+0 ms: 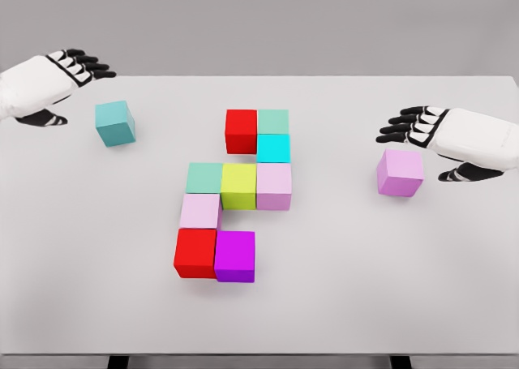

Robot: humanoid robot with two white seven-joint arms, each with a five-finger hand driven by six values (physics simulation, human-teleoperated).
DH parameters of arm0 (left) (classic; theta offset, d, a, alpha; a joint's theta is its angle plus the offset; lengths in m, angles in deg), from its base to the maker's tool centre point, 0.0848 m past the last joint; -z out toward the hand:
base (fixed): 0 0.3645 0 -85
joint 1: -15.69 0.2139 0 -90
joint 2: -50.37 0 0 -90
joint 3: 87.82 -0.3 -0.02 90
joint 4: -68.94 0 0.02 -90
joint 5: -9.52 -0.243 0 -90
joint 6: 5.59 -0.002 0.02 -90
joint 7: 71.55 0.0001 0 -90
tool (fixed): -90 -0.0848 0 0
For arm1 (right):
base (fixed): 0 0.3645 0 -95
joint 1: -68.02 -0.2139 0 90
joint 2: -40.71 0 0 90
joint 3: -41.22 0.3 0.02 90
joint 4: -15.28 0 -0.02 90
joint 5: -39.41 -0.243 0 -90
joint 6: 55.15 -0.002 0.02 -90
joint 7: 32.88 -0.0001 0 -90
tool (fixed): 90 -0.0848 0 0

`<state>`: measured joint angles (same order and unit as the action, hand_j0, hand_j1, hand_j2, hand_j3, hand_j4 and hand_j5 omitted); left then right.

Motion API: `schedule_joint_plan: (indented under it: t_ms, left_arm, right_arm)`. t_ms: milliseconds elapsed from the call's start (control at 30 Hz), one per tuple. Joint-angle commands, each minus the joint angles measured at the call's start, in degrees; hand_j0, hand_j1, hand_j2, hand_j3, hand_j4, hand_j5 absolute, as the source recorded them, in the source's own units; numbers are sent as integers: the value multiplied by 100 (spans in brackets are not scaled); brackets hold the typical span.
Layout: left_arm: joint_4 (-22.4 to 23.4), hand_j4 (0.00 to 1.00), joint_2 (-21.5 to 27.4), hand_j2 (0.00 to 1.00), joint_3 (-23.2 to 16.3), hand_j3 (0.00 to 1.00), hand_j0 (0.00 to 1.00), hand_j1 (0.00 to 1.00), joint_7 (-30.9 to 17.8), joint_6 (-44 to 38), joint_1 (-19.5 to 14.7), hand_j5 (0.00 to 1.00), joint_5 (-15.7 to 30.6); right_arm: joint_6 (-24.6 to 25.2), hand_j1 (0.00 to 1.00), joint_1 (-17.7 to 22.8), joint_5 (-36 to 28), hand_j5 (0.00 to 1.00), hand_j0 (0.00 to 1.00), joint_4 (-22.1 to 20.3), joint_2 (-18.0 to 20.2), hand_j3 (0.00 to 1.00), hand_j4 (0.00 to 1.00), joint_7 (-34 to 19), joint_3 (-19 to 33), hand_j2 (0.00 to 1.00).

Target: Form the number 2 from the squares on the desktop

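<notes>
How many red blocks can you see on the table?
2. One red block sits at the top left of the cluster, beside a green one. The other red block is at the bottom left, beside the purple block.

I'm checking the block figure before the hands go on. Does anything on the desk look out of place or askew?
Two cubes sit apart from the figure: the teal cube near the left hand, turned askew, and the pink cube by the right hand. The figure's top row and bottom row are each only two cubes wide.
</notes>
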<state>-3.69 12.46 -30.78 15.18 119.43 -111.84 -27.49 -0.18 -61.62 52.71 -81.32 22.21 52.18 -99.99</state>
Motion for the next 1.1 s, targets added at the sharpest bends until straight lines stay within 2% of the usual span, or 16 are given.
schedule_joint_plan:
  t_ms: [0,33,167,233,300,333,400,433,500,633,733,833,900,1000,1067]
  left_arm:
    - [-68,100,30,100,-114,100,100,100,1,-2,0,100,-61]
    - [-68,100,56,100,-237,100,100,100,1,-2,-26,100,-70]
    - [-68,100,82,100,-263,100,100,100,1,-2,-70,100,-79]
    - [-94,100,74,100,-263,100,100,100,1,-2,-70,100,-149]
    - [-278,100,56,100,-254,100,100,100,1,-2,-97,100,-552]
    - [-375,100,47,100,-246,100,100,100,1,-2,-158,100,-808]
    - [-375,100,56,100,-237,100,100,100,1,-2,-158,100,-905]
    - [-375,100,56,100,-237,100,100,100,1,-2,-150,100,-905]
    - [-366,100,65,100,-237,100,100,100,1,-2,-158,100,-914]
    - [-279,100,74,100,-272,100,100,100,1,-2,-167,100,-887]
    - [-33,100,21,100,-606,100,100,100,19,-2,-343,100,-834]
    - [362,100,-32,100,-1115,100,100,100,10,-2,-747,100,-843]
    - [547,100,-207,100,-1177,100,100,100,10,-2,-800,100,-878]
    - [969,100,-462,100,-1607,100,100,100,1,-2,-1098,100,-887]
    - [1110,100,-524,100,-1678,100,100,100,1,-2,-1160,100,-887]
  right_arm:
    - [3,100,0,-21,100,100,0,4,100,100,11,6,100]
    - [3,100,0,23,100,100,9,4,100,100,28,6,100]
    - [3,100,-62,-12,100,100,9,-13,100,100,46,-29,100]
    - [3,100,-246,31,100,100,53,-31,100,100,11,-20,100]
    - [3,100,-290,110,100,100,176,-49,100,100,2,-64,100]
    - [3,100,-544,462,100,100,255,-75,100,100,-164,-82,100]
    - [3,100,-721,752,100,100,501,-321,100,100,-788,-99,100]
    - [3,100,-738,805,100,100,563,-400,100,100,-929,-91,100]
    - [3,100,-923,1007,100,100,967,-690,100,100,-1342,-99,100]
    - [3,100,-1283,1508,100,100,1345,-1130,100,100,-1404,-460,100]
    - [3,100,-1310,1684,100,100,1336,-1288,100,100,-1413,-521,100]
    - [3,100,-1310,1684,100,100,1336,-1455,100,100,-1702,-600,100]
    - [3,100,-1301,1693,100,100,1301,-1499,100,100,-1773,-618,100]
    - [3,100,-1301,1894,100,100,1293,-1508,100,100,-1773,-759,100]
    - [3,100,-1292,1938,100,100,1301,-1499,100,100,-1782,-759,100]
